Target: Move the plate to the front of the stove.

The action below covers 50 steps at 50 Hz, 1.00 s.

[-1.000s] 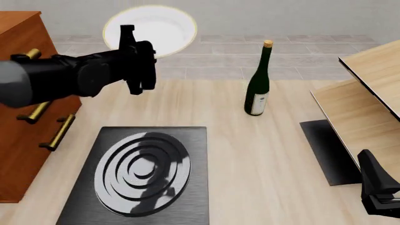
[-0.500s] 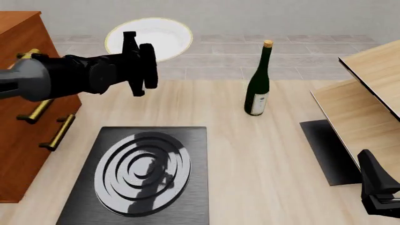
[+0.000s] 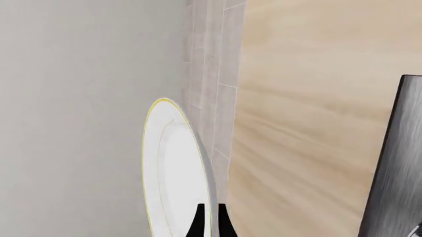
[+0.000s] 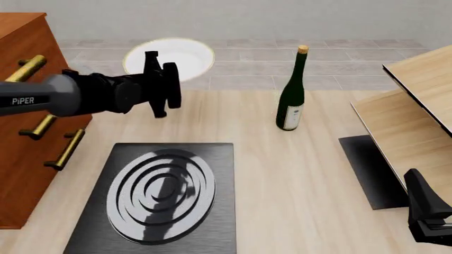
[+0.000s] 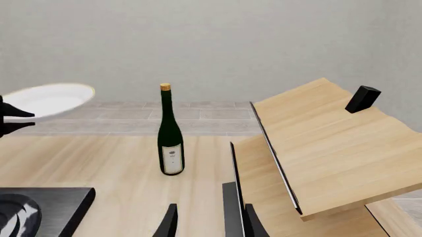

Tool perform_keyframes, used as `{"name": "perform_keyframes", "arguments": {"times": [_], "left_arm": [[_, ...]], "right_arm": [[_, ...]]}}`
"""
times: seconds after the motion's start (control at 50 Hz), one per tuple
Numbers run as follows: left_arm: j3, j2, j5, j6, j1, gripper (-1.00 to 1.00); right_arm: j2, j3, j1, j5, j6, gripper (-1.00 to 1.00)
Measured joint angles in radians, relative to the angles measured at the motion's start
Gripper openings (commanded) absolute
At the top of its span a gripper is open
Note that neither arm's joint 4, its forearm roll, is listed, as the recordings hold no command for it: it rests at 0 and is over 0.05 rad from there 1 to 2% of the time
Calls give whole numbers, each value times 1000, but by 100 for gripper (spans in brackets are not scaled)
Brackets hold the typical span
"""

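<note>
One plate (image 4: 177,57) pinched at its rim by left gripper (image 4: 156,84), aloft beyond stove (image 4: 162,196)

The stove (image 4: 159,203) lies on the table (image 4: 282,185) at the near left. Left of it, at the table's left edge, stands a drawer cabinet (image 4: 25,116). Beyond the stove's far edge, the left gripper (image 4: 152,66) holds the plate (image 4: 180,55) by its near rim, up in the air above the far left of the table. A bottle (image 4: 291,90) stands upright right of the plate, far of the stove's right side. At the right, a wooden shelf unit (image 4: 409,106) stands on a mat (image 4: 371,169). The right gripper (image 5: 207,222) sits at the near right, beside the mat.
</note>
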Motion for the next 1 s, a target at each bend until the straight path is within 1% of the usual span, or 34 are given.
{"name": "perform_keyframes", "arguments": {"times": [0.46, 1.0], "left_arm": [[-26, 97, -26, -17, 10, -100], [-89, 196, -26, -35, 9, -100]], "right_arm": [[0, 0, 0, 0, 0, 100], [0, 0, 0, 0, 0, 100]]}}
